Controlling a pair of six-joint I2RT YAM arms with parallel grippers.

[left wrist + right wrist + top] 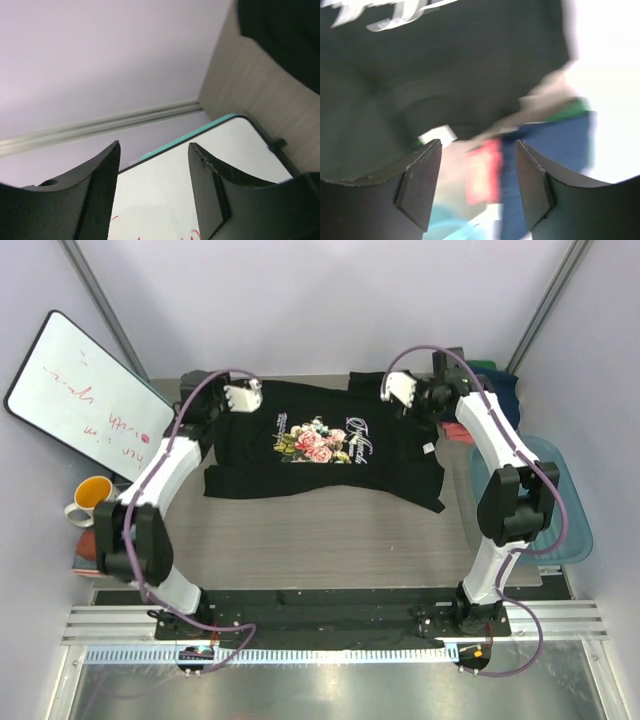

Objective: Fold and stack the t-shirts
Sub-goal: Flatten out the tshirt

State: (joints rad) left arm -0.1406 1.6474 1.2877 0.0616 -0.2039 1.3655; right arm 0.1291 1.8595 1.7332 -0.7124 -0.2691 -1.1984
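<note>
Both claws are open and hold nothing. The left claw [243, 397] hangs over the black t-shirt's [330, 455] far left corner, and the right claw [398, 388] hangs over its far right shoulder. Each wrist camera shows its 2 fingers spread apart with only background between them.

Nearest to me, the 2 arms rise from their bases at the near edge of the table [330, 540], with a strip of bare tabletop beyond them. At the left edge sits an orange mug [92, 495]. At the right edge a see-through blue tub [560, 510] sits partly behind the right arm.

Past the bare strip, the black t-shirt lies spread flat across the middle of the table, print side up, with pink roses and white lettering on the chest. Its hem is toward the left and its collar toward the right. The near sleeve is rumpled and trails toward the tub.

Farther back, in the far right corner, more t-shirts lie in a heap just beyond the right claw. A navy shirt [500, 395] and a bit of a green shirt [482, 366] show from above. The right wrist view is blurred, but there seems to be a red shirt [482, 172] beside the navy one.

At the far left, a whiteboard [85, 400] with red writing leans against the wall.
</note>
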